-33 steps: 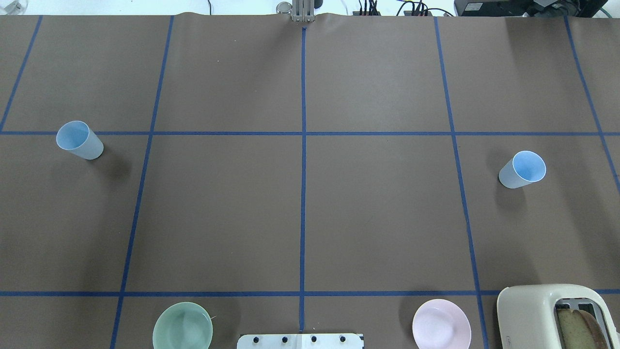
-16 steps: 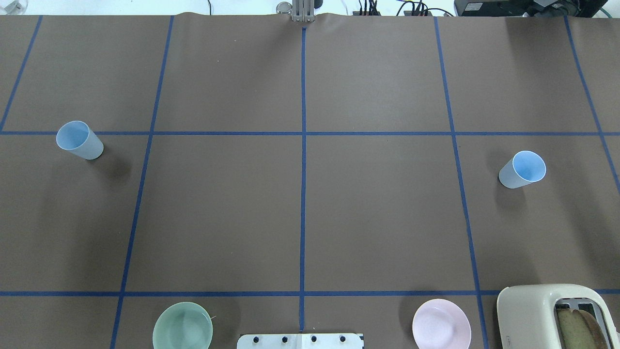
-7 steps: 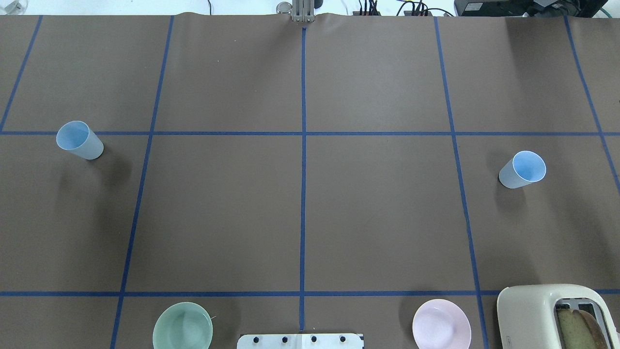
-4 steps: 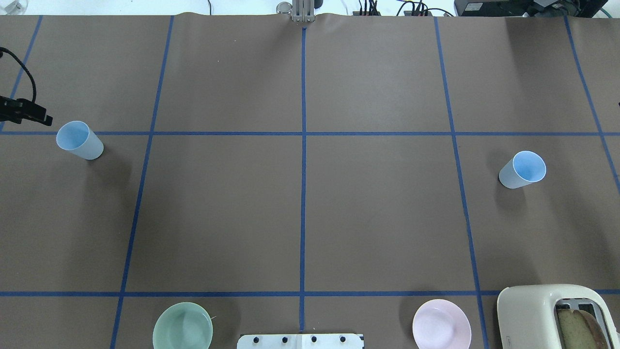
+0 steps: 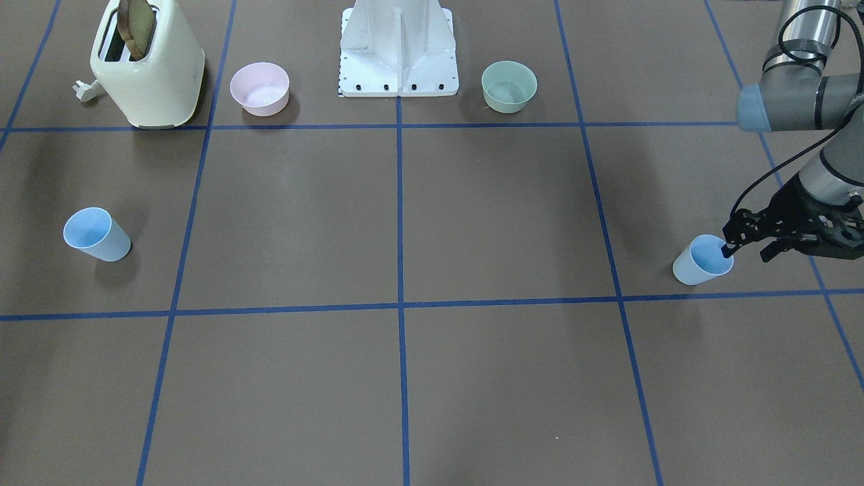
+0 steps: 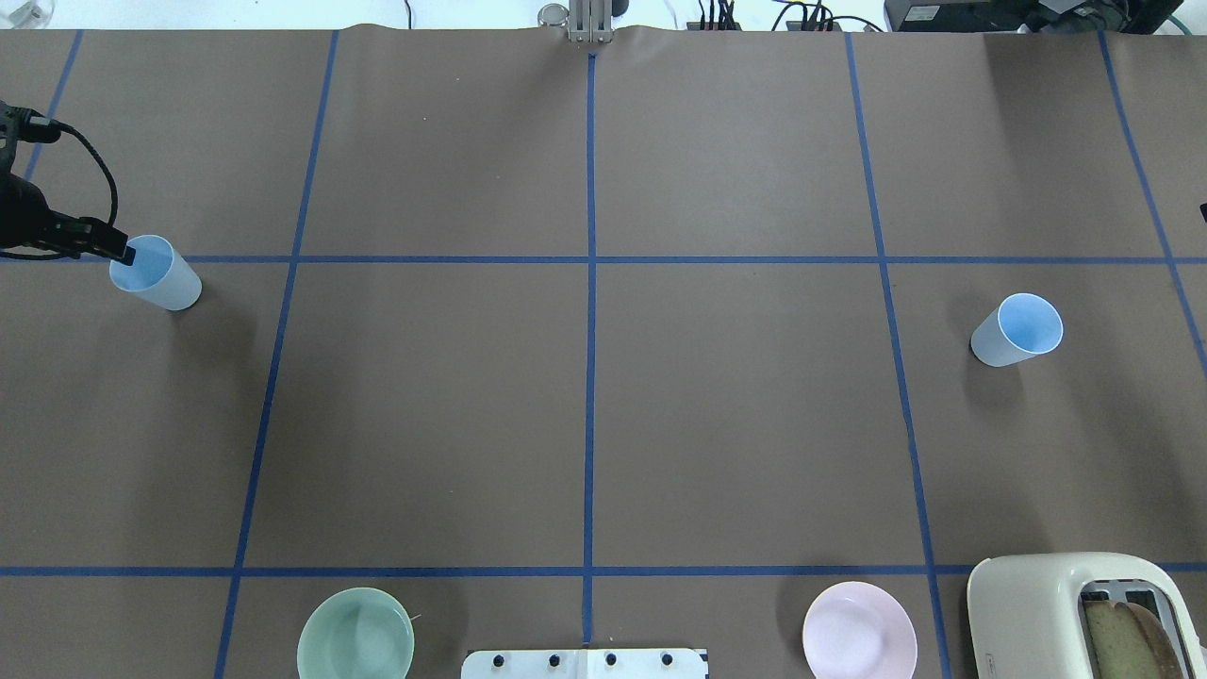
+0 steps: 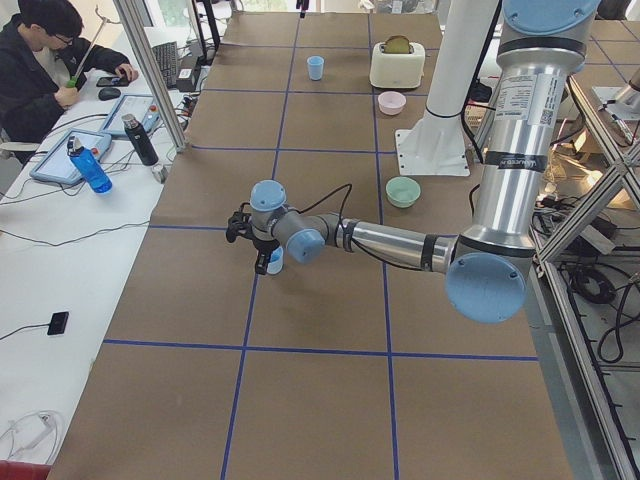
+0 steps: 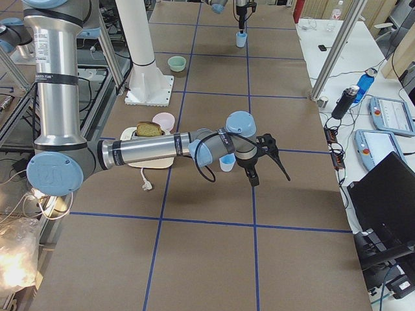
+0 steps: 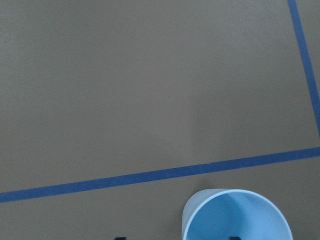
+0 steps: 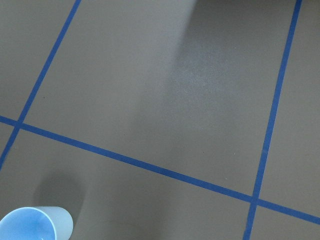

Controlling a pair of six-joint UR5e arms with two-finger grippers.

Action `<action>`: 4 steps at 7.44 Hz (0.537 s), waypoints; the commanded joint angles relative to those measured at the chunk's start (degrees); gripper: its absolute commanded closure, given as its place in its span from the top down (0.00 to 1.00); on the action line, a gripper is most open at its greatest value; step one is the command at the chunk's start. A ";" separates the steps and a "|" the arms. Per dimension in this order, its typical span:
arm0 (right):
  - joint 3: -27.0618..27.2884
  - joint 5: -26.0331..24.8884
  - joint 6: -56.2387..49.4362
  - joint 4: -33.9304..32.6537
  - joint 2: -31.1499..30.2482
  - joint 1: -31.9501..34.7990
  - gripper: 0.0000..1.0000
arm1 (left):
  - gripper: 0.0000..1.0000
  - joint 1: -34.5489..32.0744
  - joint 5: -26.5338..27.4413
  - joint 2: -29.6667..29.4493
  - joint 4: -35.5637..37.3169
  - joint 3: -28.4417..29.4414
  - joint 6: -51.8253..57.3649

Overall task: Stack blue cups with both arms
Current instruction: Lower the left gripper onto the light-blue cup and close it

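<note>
Here, two pale-blue plastic tumblers stand upright and well apart on the brown-covered table (image 6: pixel 735 424), one toward each end. Both are tapered, handle-less, smooth and mouth-up, with a brighter blue showing inside.

The left-hand blue cup (image 6: pixel 156 273) sits just on the robot's side of a blue tape line. The left arm (image 5: pixel 796 108) reaches over it, and the left gripper (image 5: pixel 746 253) is spread wide at its rim. In the left wrist view one dark fingertip (image 9: pixel 232 238) shows inside the cup's mouth and the other lies outside its wall, so the jaws straddle the wall without pinching it.

The right-hand blue cup (image 6: pixel 1016 330) stands alone in its grid square. In the view from the table's right end the right arm (image 8: pixel 149 150) stretches low across the table. Its wrist passes in front of this cup, and the right gripper (image 8: pixel 270 176) is beyond the cup and clear of it. That pincer is wide open. The right wrist view catches only part of the cup's rim at its lower left corner.

Along the robot's edge of the table are a cream toaster (image 5: pixel 148 67) with a slice of bread in it, a pink bowl (image 5: pixel 260 88), the white pedestal base (image 5: pixel 398 47) and a green bowl (image 5: pixel 509 86).
</note>
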 commanded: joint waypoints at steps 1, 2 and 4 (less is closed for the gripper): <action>-0.23 -0.13 -0.08 0.18 -0.04 -0.77 1.00 | 0.18 1.61 1.39 -0.15 -0.12 0.72 0.05; -0.23 -0.13 0.01 0.18 -0.04 -0.77 1.00 | 0.00 1.62 1.66 -0.15 -0.12 0.29 0.13; -0.14 0.05 0.01 0.10 -0.04 -0.78 1.00 | 0.00 1.44 -1.13 -0.50 5.36 -6.08 -0.13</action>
